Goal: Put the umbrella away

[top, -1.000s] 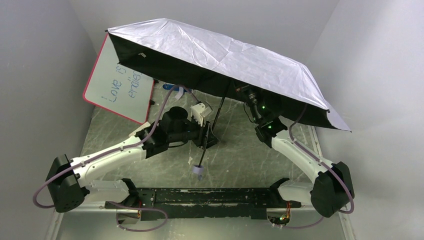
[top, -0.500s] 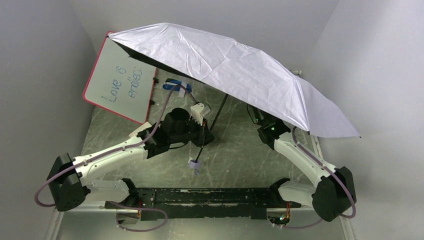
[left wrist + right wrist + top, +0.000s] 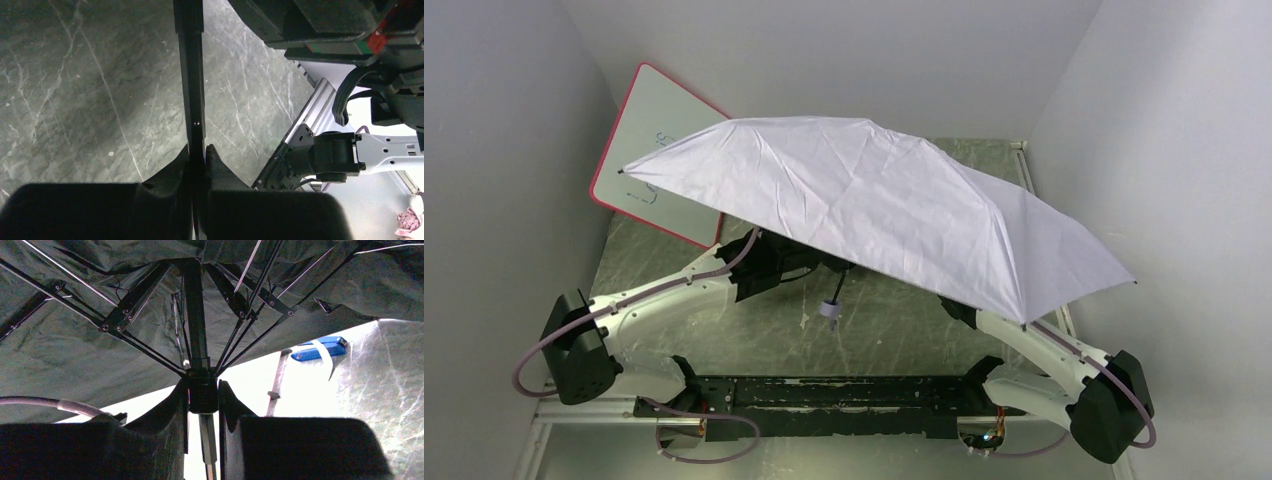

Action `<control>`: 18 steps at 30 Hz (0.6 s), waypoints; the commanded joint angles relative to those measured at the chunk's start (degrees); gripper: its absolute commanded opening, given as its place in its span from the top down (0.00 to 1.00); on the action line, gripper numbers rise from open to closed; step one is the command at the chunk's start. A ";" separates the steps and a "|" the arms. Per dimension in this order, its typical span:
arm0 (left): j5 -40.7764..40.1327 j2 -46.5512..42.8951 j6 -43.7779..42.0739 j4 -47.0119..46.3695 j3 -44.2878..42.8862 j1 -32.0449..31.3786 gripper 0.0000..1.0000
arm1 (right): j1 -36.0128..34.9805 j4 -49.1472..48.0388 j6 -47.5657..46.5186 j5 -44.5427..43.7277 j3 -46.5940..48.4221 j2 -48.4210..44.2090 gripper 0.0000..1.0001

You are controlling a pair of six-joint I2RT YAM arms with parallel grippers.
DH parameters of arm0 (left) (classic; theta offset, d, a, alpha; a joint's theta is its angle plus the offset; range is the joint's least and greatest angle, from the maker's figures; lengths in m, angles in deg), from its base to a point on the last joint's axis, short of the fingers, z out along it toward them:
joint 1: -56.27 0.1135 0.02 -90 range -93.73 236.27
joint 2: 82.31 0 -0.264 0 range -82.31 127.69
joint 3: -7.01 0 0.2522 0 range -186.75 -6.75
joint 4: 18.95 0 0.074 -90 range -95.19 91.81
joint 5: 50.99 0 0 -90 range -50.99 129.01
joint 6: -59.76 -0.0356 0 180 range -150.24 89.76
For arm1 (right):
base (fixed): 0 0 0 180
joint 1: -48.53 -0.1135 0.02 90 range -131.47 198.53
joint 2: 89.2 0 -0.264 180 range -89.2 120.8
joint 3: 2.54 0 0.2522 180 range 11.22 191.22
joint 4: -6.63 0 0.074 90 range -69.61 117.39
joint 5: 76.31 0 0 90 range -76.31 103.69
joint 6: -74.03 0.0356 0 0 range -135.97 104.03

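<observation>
The umbrella (image 3: 874, 215) is open, its pale lilac canopy spread over the middle of the table and hiding both grippers in the top view. Its small lilac handle (image 3: 829, 310) hangs below the canopy's near edge. In the left wrist view my left gripper (image 3: 198, 150) is shut on the umbrella's black shaft (image 3: 190, 75). In the right wrist view my right gripper (image 3: 202, 390) is shut on the black runner (image 3: 202, 392), where the metal ribs (image 3: 135, 297) meet the shaft under the black underside of the canopy.
A red-framed whiteboard (image 3: 659, 130) leans against the left wall behind the canopy. A blue stapler-like object (image 3: 320, 348) lies on the table beyond the canopy's edge. The aluminium frame rail (image 3: 824, 395) runs along the near edge.
The canopy has tipped down and toward the camera, now covering both grippers, the blue object and much of the whiteboard. The right arm has lowered. The handle moved slightly right.
</observation>
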 commanded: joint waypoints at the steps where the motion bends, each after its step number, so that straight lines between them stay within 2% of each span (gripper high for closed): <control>1: -4.31 0.49 -3.38 -9.81 -5.30 0.18 0.95 | -2.06 5.31 6.19 3.19 -3.24 -0.97 1.00; 4: -4.32 1.51 -4.04 -9.80 -6.77 0.23 0.95 | -2.51 5.01 6.49 3.31 -2.90 -0.26 1.00; 9: -3.36 2.15 -5.40 -9.09 -6.62 0.16 0.93 | -2.44 7.21 8.39 -3.02 0.16 -1.22 1.00; 12: -1.98 1.72 -5.60 -8.02 -5.81 0.17 0.71 | -2.42 8.55 9.57 -7.43 4.04 -1.09 1.00; 14: -0.63 0.97 -5.62 -7.59 -4.66 0.22 0.53 | -2.42 9.11 9.70 -9.61 7.53 -0.44 1.00; 16: 0.58 0.05 -5.52 -6.71 -3.65 0.14 0.43 | -2.40 8.60 8.09 -10.88 10.72 0.27 1.00; 18: 1.78 -1.11 -5.68 -4.65 -3.18 0.20 0.40 | -2.38 9.00 7.29 -12.11 13.61 0.96 1.00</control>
